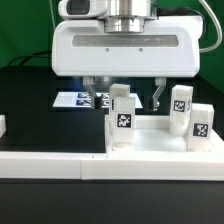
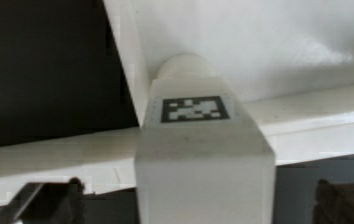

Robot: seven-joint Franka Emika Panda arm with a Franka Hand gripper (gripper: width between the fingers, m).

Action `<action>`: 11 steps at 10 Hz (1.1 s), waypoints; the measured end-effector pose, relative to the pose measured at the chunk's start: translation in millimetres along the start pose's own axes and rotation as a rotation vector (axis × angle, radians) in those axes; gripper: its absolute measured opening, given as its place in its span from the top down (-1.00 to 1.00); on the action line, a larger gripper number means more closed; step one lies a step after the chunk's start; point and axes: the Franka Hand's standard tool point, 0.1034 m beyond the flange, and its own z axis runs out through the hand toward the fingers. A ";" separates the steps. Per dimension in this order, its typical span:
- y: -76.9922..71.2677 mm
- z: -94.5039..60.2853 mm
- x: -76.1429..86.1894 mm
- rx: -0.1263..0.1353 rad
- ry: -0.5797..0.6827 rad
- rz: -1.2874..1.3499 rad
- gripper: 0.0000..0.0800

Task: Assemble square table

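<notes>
Exterior view: at frame centre we see the tool (image 1: 127, 96) hanging straight down, fingers spread wide, empty, above an upright leg (image 1: 121, 120).

Parts counted on the black worktop (image 1: 40, 110).
Four white tagged legs (image 1: 121, 118) (image 1: 180, 104) (image 1: 200, 124), one marker board (image 1: 78, 100), one barrier wall (image 1: 60, 165).

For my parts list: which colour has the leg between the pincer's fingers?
White, with a black-and-white tag; the leg shows best in the wrist view.

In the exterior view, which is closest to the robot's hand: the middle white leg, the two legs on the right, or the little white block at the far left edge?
1. Middle white tagged leg, under the hand.
2. Two right legs, the rear one nearer.
3. Small white block, far left.
</notes>
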 end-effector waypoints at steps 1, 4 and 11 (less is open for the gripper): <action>3.6 2.7 -9.9 0.007 -0.089 0.011 -0.62; 4.7 10.2 -11.0 0.019 -0.239 0.039 -0.62; 0.9 13.6 -8.8 0.010 -0.227 0.071 -0.03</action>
